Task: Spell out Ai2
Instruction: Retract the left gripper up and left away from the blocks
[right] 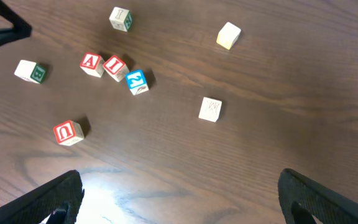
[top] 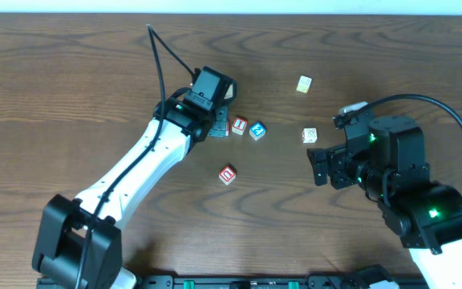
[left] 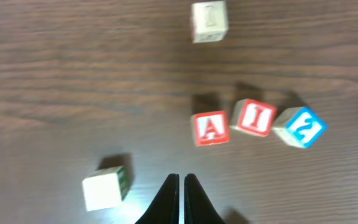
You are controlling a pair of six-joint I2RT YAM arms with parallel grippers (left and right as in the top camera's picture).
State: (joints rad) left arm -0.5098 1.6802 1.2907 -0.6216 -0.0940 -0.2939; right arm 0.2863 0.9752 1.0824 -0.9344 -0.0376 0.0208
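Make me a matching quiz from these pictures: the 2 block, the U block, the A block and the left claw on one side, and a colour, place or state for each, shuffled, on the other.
Column one:
1. 2 block
2. U block
3. A block
4. left claw

Column two:
a. red, right beside the I block
b. shut
c. blue
d. red, lying alone, apart from the row

Pairs: 1-c, 2-d, 3-a, 4-b.
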